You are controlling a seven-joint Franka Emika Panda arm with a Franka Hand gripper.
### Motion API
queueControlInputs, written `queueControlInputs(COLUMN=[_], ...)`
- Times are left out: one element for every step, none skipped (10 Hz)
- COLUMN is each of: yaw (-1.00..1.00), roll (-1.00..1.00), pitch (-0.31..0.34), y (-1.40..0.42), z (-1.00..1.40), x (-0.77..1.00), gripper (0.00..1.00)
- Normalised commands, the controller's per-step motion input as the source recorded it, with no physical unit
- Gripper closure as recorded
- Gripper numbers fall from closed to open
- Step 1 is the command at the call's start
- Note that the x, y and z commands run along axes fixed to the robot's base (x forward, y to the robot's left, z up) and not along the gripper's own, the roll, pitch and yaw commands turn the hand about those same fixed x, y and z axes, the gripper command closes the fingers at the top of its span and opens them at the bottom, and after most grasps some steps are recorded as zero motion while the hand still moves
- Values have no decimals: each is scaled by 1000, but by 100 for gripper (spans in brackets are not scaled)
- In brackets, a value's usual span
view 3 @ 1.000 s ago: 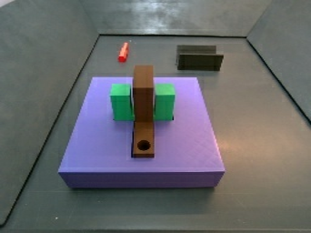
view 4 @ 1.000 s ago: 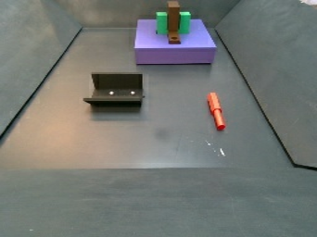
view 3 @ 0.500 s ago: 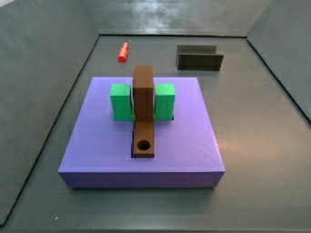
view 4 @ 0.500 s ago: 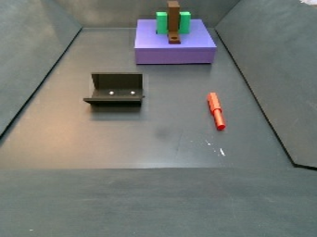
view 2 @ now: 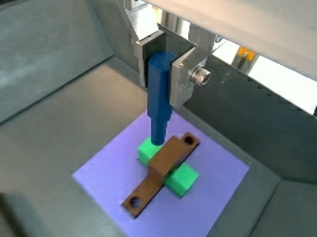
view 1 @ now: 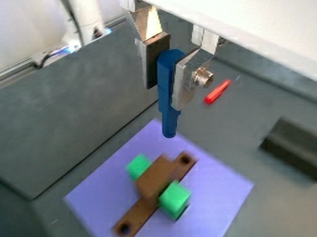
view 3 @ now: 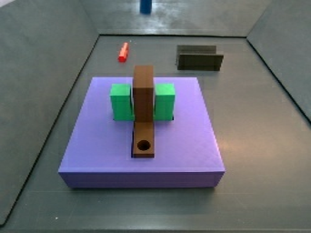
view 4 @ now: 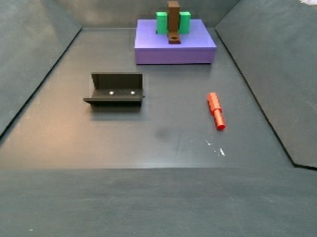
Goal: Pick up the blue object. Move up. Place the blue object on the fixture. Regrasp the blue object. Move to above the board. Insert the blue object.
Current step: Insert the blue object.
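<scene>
Since a second ago, a sliver of the blue peg has come into a side view at its upper edge, above the far floor; nothing else on the floor has shifted. You have the gripper high over the workspace, pinching the peg's upper end between its silver fingers, so the peg hangs straight down from it.

By my reading, pick-up, the fixture stop and the regrasp are behind you: the peg is held upright by one end and the fixture sits empty. You are in the move to above the board; only final alignment and the insertion remain.

Below the gripper lies the board, with two green blocks flanking the brown bar. In both wrist views the peg's lower tip points toward the block end of the bar, not at a hole; the bar's round hole is at its other end in a side view, but you probably need only a small alignment at the block end. Whether that hole is the target I cannot tell.

Beyond the gripper, on the bare floor, lies the red peg, untouched.

The blue peg looks slim, stepped and uniformly blue, its top hidden between the pads.
</scene>
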Motion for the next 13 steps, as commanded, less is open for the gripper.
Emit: queueControlInputs(yaw=[-9,-20,-60,-43,-14,0,0,271,534,509,534,631,466], roll=[-246,-239,-189,-203,-217,-207,-159,-69,31,157,174,121,111], pitch=[129,96,17,0,-23,-66,-103,-101,-99,-94,-123,-134,-23], y=[-820,-829,-743,-617,-486,-429,-283,-174,-200,-131,0,0,0], z=[-429,-406,-343,-311,-271,-277,-546,-726,-634,-337,-214,-209,-117], x=[-20,-37,0,-31,-114,-120,-86,69,294,197,0,9,60], gripper=[100,100,100,100,100,100,100,100,100,100,100,100,100])
